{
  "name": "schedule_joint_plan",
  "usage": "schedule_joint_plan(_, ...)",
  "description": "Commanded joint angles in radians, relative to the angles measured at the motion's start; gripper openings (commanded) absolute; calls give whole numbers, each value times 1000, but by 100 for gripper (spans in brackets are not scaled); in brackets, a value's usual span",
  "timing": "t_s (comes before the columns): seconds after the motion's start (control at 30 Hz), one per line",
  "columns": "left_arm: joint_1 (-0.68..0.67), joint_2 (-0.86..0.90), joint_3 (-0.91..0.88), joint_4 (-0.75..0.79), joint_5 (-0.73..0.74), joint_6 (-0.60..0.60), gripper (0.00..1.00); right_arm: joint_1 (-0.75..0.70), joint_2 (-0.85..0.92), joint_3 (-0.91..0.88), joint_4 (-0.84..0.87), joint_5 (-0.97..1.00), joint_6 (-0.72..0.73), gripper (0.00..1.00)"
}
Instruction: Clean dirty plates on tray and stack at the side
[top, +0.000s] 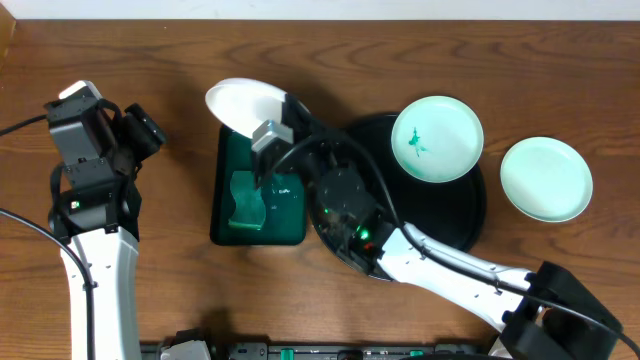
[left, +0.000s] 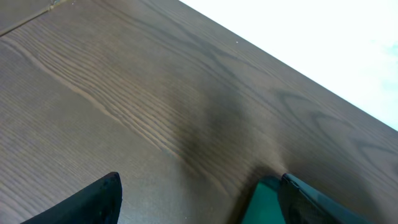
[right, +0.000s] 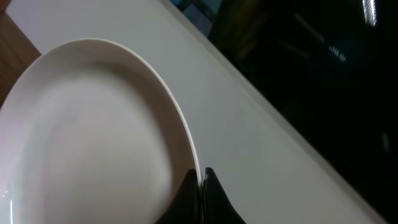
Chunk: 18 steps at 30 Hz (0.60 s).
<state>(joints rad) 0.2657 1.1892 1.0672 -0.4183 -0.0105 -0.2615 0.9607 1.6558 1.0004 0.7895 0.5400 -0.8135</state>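
**Right gripper pinches a plate by its rim; left gripper stands wide over bare wood**

Overhead: the right gripper (top: 290, 115) holds a glossy white plate (top: 245, 103) tilted above the far end of the rectangular green tray (top: 290, 215), in which a green block (top: 246, 205) lies. The round black tray (top: 470, 215) with its raised rim carries a mint-tinted smeared plate (top: 437, 138) at its far right edge. A clean plate (top: 546, 179) lies on the table (top: 180, 60) just right of that tray. The left gripper (top: 150, 130) is well apart from all of them.

Left wrist: the left gripper (left: 199, 205) has its dark fingers (left: 99, 202) spread wide above brown, streaky wood grain, holding nothing.

Right wrist: the black fingertips (right: 211, 196) are closed tight on the thin, smooth rim of the plate (right: 87, 137).
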Motion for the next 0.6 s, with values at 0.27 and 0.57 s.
schedule_joint_plan(0.27, 3, 0, 1, 1, -9, -1, 80, 55, 2, 16, 119, 9, -252, 1)
schedule_joint_plan(0.57, 3, 0, 1, 1, -9, -1, 80, 61, 2, 16, 130, 5, -269, 1)
